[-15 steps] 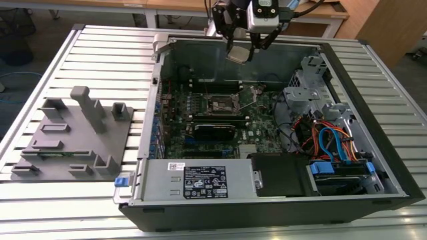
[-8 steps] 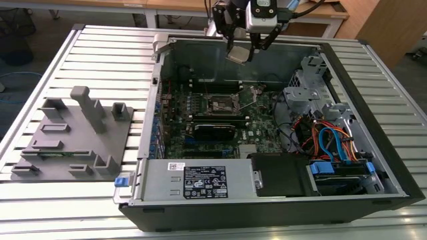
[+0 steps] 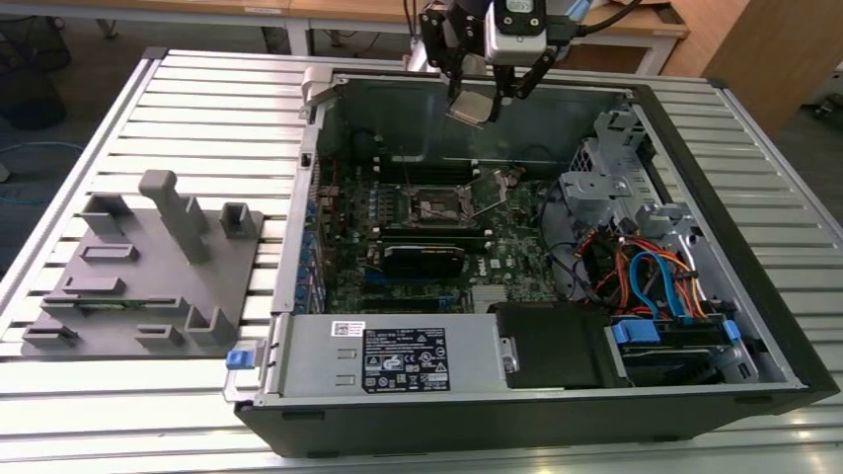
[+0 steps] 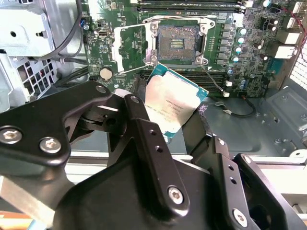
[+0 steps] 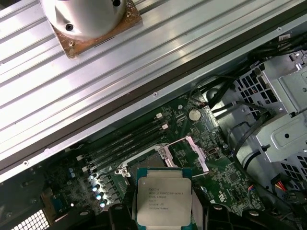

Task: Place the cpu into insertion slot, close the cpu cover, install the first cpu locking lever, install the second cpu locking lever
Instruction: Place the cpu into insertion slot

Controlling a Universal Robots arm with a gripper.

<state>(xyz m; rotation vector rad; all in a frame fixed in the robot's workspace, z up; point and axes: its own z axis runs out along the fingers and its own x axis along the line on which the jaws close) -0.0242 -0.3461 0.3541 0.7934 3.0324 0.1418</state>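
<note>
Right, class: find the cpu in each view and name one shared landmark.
Exterior view: cpu near the top, middle, held by the gripper.
Second wrist view: cpu, tilted, next to the insertion slot.
First wrist view: cpu overlapping the insertion slot.
Shared landmark: the insertion slot.

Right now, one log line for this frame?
step: cpu placement | gripper: shut on cpu, above board | slot: empty | cover: open

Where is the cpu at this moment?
In the second wrist view the cpu is clamped in the claw, held above the green board near the empty socket.
</note>
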